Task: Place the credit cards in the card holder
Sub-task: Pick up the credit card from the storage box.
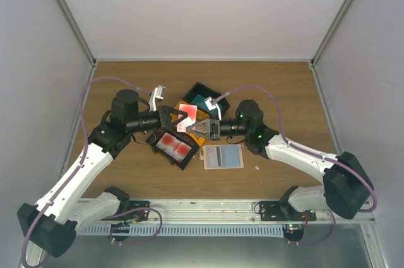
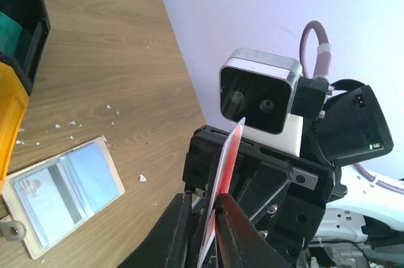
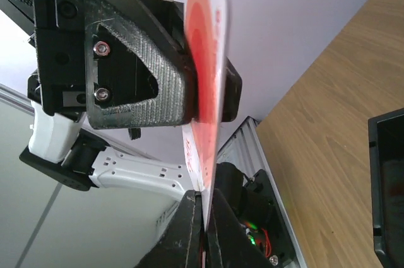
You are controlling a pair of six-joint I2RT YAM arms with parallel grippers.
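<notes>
A white credit card with red blotches (image 1: 188, 112) is held in the air over the table's middle, between both grippers. My left gripper (image 1: 178, 118) is slightly open around one end of it and my right gripper (image 1: 194, 127) is shut on the other. In the left wrist view the card (image 2: 230, 154) stands edge-on between my left gripper's fingertips (image 2: 211, 217). In the right wrist view the card (image 3: 205, 47) rises from my shut right gripper (image 3: 205, 208). The card holder (image 1: 222, 156) lies open and flat just right of centre, its pale blue pockets up; it also shows in the left wrist view (image 2: 63, 192).
A black tray (image 1: 172, 145) with red-blotched cards sits under the left gripper. Behind the grippers are an orange tray (image 1: 187, 100) and a black tray (image 1: 203, 93) with a teal card inside (image 2: 9, 28). Small white scraps (image 1: 257, 168) dot the wood.
</notes>
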